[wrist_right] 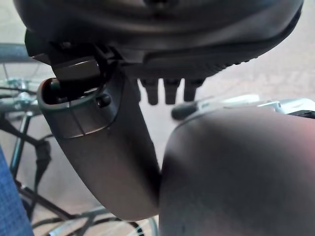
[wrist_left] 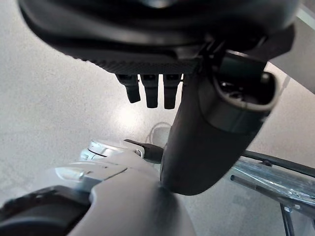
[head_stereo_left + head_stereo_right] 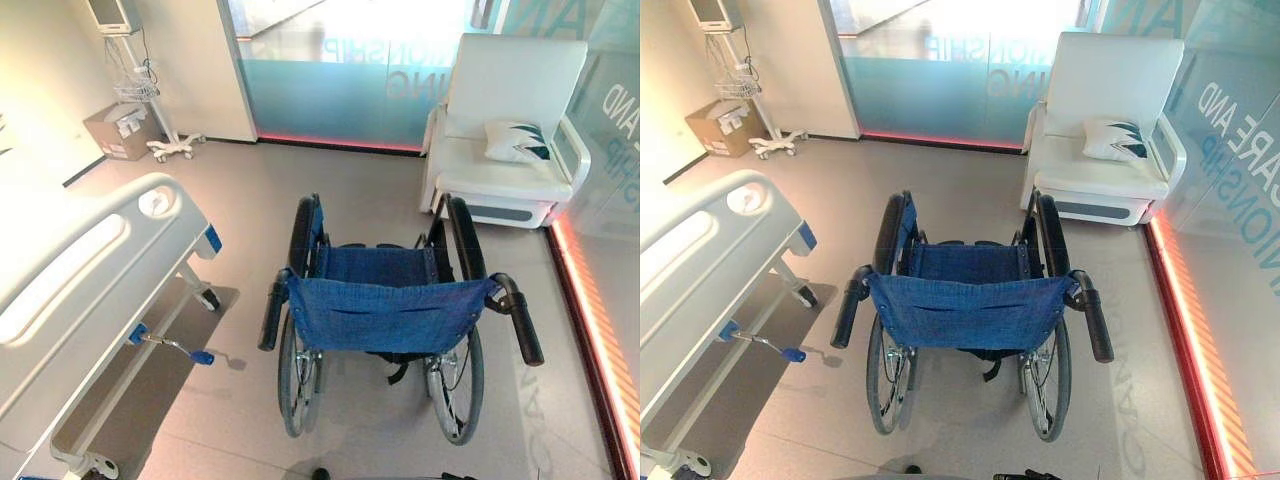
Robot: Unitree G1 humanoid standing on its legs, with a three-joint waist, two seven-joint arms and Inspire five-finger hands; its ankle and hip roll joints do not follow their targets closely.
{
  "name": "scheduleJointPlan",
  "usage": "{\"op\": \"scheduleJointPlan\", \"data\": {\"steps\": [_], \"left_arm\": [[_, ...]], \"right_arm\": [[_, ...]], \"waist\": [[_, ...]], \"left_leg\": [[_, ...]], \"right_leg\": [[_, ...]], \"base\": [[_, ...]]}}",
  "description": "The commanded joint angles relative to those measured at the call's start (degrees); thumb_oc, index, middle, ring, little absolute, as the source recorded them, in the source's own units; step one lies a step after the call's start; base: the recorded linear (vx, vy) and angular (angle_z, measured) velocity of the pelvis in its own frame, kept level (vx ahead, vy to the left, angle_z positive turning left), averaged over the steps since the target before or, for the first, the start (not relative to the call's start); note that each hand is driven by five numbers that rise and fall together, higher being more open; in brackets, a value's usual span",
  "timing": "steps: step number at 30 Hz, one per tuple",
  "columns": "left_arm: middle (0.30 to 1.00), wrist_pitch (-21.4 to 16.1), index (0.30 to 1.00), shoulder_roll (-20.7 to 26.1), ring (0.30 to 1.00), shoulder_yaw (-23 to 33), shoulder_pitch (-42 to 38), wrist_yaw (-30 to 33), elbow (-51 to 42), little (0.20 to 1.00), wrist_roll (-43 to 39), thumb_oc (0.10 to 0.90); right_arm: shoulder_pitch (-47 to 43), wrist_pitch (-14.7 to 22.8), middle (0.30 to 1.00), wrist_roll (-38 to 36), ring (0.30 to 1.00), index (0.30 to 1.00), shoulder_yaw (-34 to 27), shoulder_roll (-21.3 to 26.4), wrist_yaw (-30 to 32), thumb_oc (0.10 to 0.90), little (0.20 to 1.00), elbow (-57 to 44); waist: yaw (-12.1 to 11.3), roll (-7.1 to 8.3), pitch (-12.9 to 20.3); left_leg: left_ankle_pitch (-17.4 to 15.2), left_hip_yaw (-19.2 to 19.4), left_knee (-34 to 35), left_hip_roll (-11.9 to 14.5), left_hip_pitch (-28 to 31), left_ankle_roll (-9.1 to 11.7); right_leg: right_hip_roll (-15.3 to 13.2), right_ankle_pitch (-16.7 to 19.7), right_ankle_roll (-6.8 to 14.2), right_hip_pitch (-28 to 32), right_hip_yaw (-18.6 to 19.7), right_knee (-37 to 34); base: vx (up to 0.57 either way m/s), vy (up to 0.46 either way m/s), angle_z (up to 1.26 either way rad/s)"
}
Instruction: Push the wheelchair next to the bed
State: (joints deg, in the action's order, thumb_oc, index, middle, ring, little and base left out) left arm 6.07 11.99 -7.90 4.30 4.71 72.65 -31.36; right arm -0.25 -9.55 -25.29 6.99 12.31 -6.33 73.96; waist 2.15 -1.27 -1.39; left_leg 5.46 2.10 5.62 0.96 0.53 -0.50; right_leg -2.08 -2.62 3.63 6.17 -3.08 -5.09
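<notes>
A wheelchair [image 3: 385, 310] with a blue cloth seat and back stands mid-floor, its back toward me and its black push handles [image 3: 271, 318] sticking out on both sides. The white hospital bed [image 3: 90, 260] lies to its left, with a gap of floor between them. My left hand [image 2: 157, 34] hangs above the floor with fingers [image 2: 147, 91] straight and nothing in it; part of the wheelchair's metal frame [image 2: 275, 174] shows beside it. My right hand [image 1: 162, 29] is also open and empty, with the wheelchair's wheel spokes [image 1: 19, 128] close by.
A white armchair [image 3: 510, 90] with a pillow [image 3: 517, 140] stands at the back right. A glass wall with a red floor strip [image 3: 590, 310] runs along the right. A cardboard box [image 3: 120, 130] and a wheeled monitor stand [image 3: 150, 90] sit at the back left. A blue-tipped crank [image 3: 175, 347] juts from the bed.
</notes>
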Motion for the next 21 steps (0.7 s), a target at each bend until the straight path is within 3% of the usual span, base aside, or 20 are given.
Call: {"op": "scheduleJointPlan", "data": {"steps": [1,21], "left_arm": [[0.9,1.32,0.9,-2.35,0.9,0.44,-3.29,-2.18,3.64,0.9,-0.97,0.8],[0.9,0.56,0.9,-2.08,0.9,1.92,-3.68,-3.92,3.56,0.9,-4.28,0.8]], "right_arm": [[1.55,-0.62,0.9,-0.47,0.9,0.9,-0.04,-1.9,-1.02,0.8,0.9,2.98],[1.67,-0.71,0.9,0.23,0.9,0.9,-0.03,-1.65,-0.39,0.8,0.9,2.63]], "waist": [[-0.11,-0.2,-0.62],[-0.01,-0.27,-0.46]], "left_leg": [[-4.37,1.06,-0.62,3.01,2.68,3.15],[-4.44,1.33,-0.62,3.45,3.54,3.38]], "right_leg": [[-4.96,6.09,2.09,-3.02,-3.43,0.29],[-5.03,5.58,2.03,-1.93,-3.75,0.25]], "base": [[0.0,0.0,0.0],[0.0,0.0,0.0]]}}
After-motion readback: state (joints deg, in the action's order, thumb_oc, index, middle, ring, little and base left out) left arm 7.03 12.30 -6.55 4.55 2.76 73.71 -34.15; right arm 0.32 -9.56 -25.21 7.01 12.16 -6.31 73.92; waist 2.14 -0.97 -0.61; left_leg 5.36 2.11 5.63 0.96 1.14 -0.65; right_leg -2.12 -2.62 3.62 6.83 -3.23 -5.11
